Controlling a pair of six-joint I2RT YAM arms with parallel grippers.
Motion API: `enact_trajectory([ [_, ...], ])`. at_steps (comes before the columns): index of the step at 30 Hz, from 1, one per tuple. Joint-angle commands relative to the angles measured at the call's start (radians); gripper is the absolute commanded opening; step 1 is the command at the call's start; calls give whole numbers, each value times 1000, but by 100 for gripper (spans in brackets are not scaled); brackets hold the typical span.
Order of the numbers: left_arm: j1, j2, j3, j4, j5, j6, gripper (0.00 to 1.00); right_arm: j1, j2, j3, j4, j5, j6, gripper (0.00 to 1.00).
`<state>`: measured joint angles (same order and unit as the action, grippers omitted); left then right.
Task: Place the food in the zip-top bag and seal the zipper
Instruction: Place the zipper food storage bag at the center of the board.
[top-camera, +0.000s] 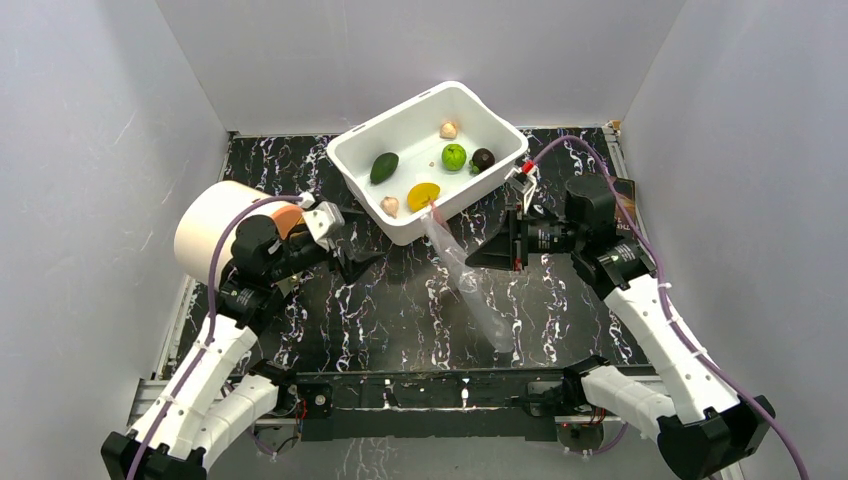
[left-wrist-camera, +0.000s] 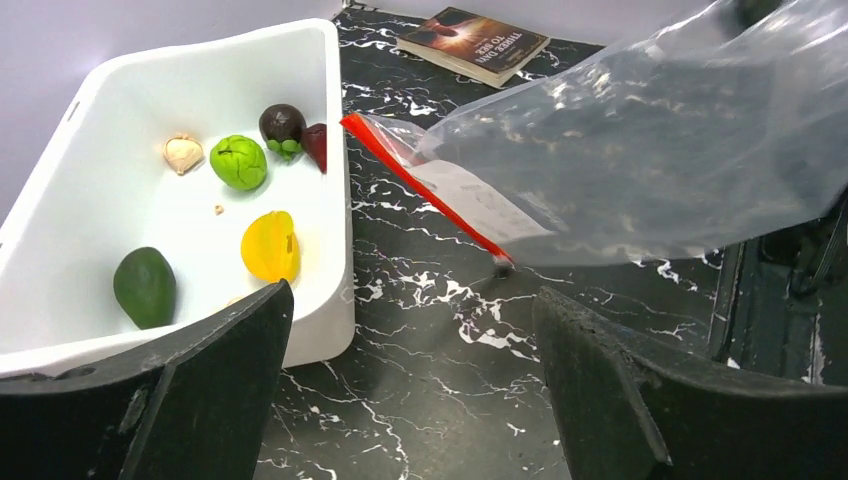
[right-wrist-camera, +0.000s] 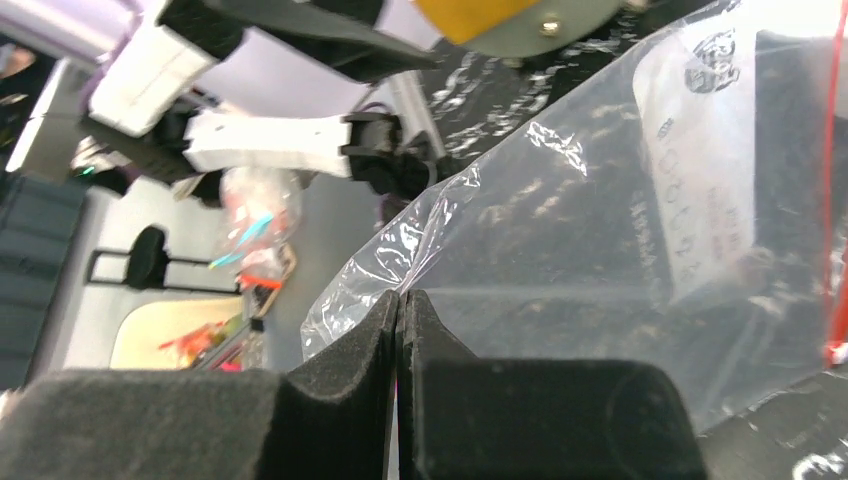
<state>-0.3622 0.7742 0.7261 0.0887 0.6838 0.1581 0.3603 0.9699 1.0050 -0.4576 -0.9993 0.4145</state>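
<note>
The zip-top bag (top-camera: 470, 285), pinched mid-length in the closed right jaws, ran lengthwise from its zipper (left-wrist-camera: 420, 185) by the white tub's (top-camera: 470, 190) near corner toward the near right, just right of the open, empty left jaws, with the food (top-camera: 454, 156) lying in the tub.

The zip-top bag (left-wrist-camera: 650, 150) runs past the left wrist view's edge, its label (left-wrist-camera: 480, 205) unreadable.

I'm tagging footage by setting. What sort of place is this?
Probably a robotics lab test cell, not a kitchen: plain grey panels enclose a black marbled tabletop, and the white plastic tub holds a toy-like dark green avocado and bright green lime.
</note>
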Motion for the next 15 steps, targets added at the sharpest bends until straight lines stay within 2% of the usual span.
enact_trajectory([
  [1,-4,35,60,-38,69,134,88,9,-36,19,181,-220,146,0],
  [3,-4,62,90,-117,102,165,88,9,-51,-20,253,-235,199,0],
  [5,-5,70,83,-119,147,168,88,8,-66,-57,289,-228,220,0],
  [8,-6,60,44,-32,190,130,90,9,-74,-122,371,-242,281,0],
  [15,-12,168,36,131,317,16,89,9,6,-124,371,-219,307,0],
])
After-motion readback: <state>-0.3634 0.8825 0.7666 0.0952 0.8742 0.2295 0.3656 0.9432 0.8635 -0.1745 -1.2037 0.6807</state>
